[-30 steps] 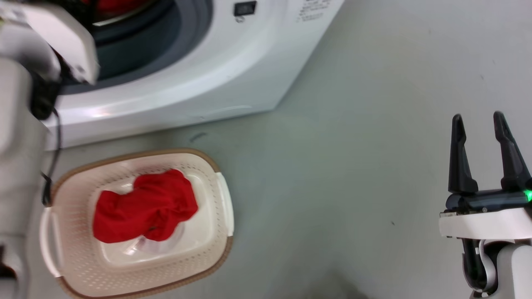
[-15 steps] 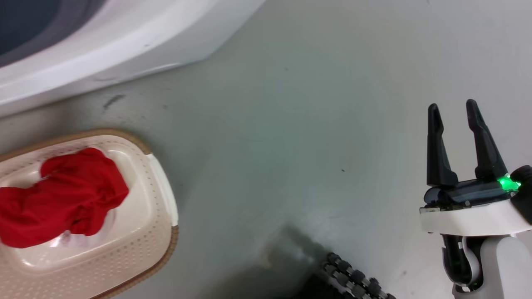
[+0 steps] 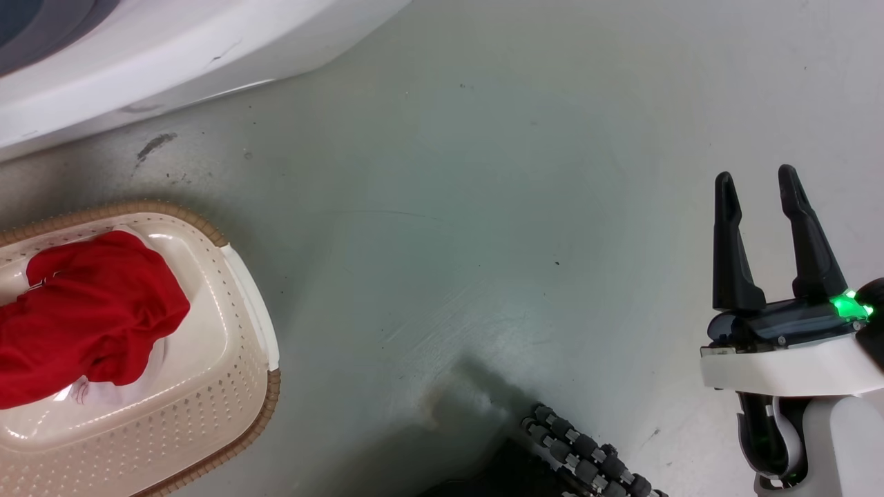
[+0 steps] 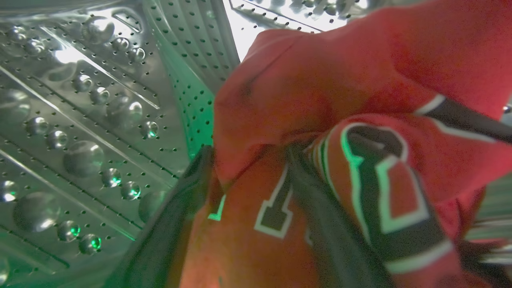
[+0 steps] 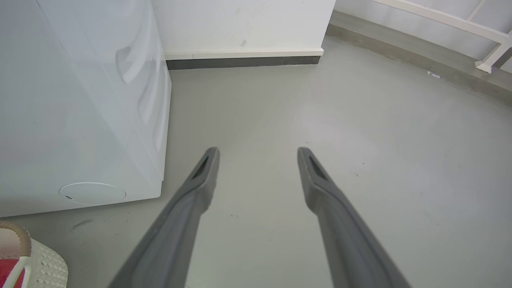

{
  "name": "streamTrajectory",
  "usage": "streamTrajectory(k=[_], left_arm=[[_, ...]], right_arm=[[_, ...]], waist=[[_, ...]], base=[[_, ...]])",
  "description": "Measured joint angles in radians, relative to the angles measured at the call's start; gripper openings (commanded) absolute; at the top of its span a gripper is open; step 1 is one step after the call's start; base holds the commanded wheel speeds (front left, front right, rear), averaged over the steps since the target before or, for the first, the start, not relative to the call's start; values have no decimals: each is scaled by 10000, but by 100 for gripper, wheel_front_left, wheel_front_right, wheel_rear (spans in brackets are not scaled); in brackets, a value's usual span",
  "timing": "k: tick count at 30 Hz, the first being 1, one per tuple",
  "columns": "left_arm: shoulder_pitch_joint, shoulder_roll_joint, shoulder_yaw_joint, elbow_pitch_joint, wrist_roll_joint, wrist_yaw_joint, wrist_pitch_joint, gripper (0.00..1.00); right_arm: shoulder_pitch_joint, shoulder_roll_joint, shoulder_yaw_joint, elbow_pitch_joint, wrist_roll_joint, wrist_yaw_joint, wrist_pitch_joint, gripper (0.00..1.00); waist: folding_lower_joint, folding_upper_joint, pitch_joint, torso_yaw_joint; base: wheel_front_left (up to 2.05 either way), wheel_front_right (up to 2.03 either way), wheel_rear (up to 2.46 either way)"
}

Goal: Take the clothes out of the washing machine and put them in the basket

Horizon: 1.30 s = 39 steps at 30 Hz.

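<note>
Now the washing machine takes up just the top left corner of the head view, whereas a second ago its grey porthole and a pale left forearm showed there; the whole picture has shifted, so the camera has turned and the things themselves have not. The grey floor spreads wide to the right of the machine's front corner. On it, just before the machine's front, stands the basket, cut off at the left of the head view, and a red garment lies heaped on its base, up against the far wall, in the same crumpled shape as before. Inside the steel drum a red jersey with dark white-edged lettering is bunched up. The left gripper reaches into it, fingers spread, with a fold of the jersey between them. The right gripper hangs over bare floor, well apart from the basket, its fingers as wide apart as before and holding nothing. A ribbed black roller has come into the head view.
</note>
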Motion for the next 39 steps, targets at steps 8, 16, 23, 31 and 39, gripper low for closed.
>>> streamTrajectory(k=[8, 16, 23, 31, 39], left_arm=[[-263, 58, -102, 150, -10, -58, -834, 0], [-169, -77, -219, 105, -4, -88, -3118, 0], [597, -527, -268, 403, -443, -134, -5160, 0], [2322, -1083, -238, 679, -1438, -144, -7285, 0], [4202, -1515, -606, 140, -1860, -144, -8266, 0]], right_arm=[[-108, 0, 4, -52, -54, -2, 0, 100], [-382, 4, -311, -73, -445, 0, 0, 100], [-528, 8, -734, -67, -1043, -2, 0, 100], [-455, 12, -895, -19, -1691, 0, 0, 100], [-13, 12, -988, 105, -2278, 0, 0, 100]], waist=[[0, 0, 65, 71], [-1, 0, -272, 482], [-1, 0, -969, 1152], [-1, 1, -2162, 1911], [-2, 0, -3527, 2662]], base=[[0, 0, 0], [0, 0, 0], [0, 0, 0], [0, 0, 0], [0, 0, 0]])
